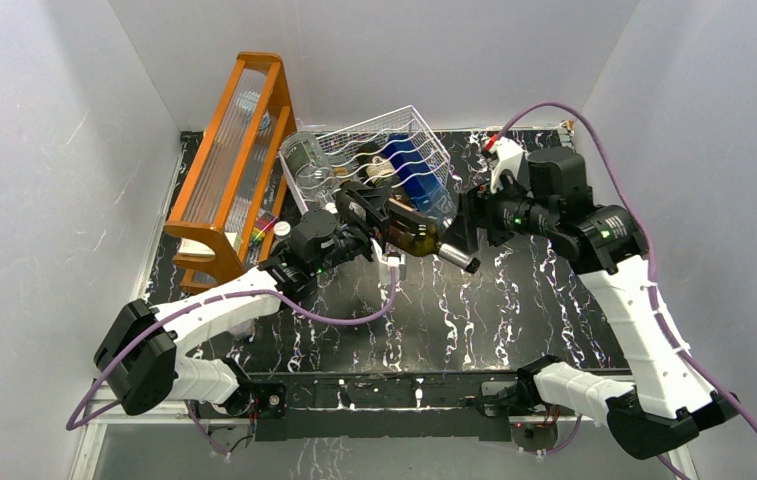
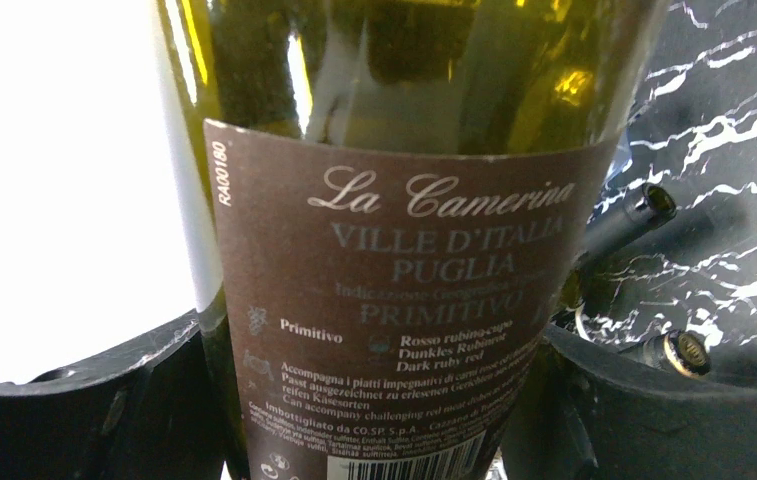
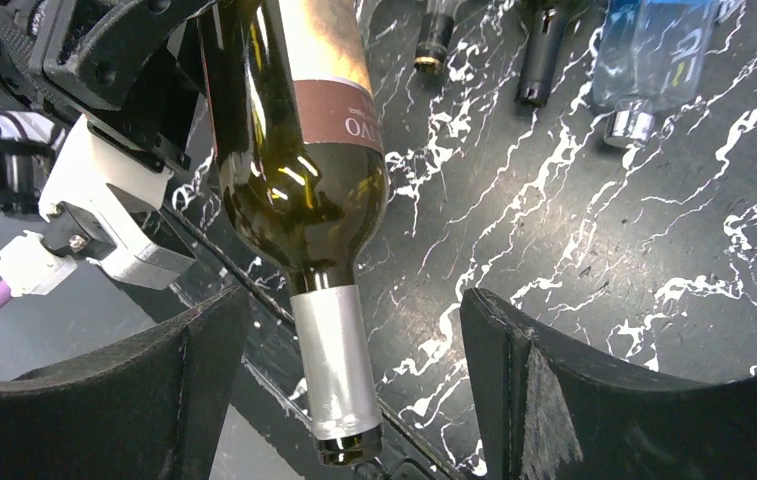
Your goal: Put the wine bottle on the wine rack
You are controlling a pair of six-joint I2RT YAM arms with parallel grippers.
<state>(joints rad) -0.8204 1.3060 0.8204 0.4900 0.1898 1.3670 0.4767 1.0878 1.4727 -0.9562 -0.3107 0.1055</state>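
A dark green wine bottle (image 1: 416, 238) with a brown label and silver neck foil lies tilted in the air, just in front of the white wire wine rack (image 1: 432, 135). My left gripper (image 1: 382, 215) is shut on its body; the label fills the left wrist view (image 2: 394, 280), between the two pads (image 2: 84, 410). My right gripper (image 1: 469, 228) is open. In the right wrist view (image 3: 354, 330) its fingers (image 3: 544, 380) stand either side of the bottle's neck (image 3: 339, 370) with gaps on both sides. The left gripper also shows there (image 3: 104, 60).
The rack holds a blue bottle (image 1: 414, 172) and a clear one (image 1: 304, 160). Bottle necks (image 3: 539, 60) and a clear blue bottle (image 3: 654, 50) show at the top of the right wrist view. A tall orange wooden frame (image 1: 239, 150) stands at the left. White walls enclose the black marbled table (image 1: 514, 310).
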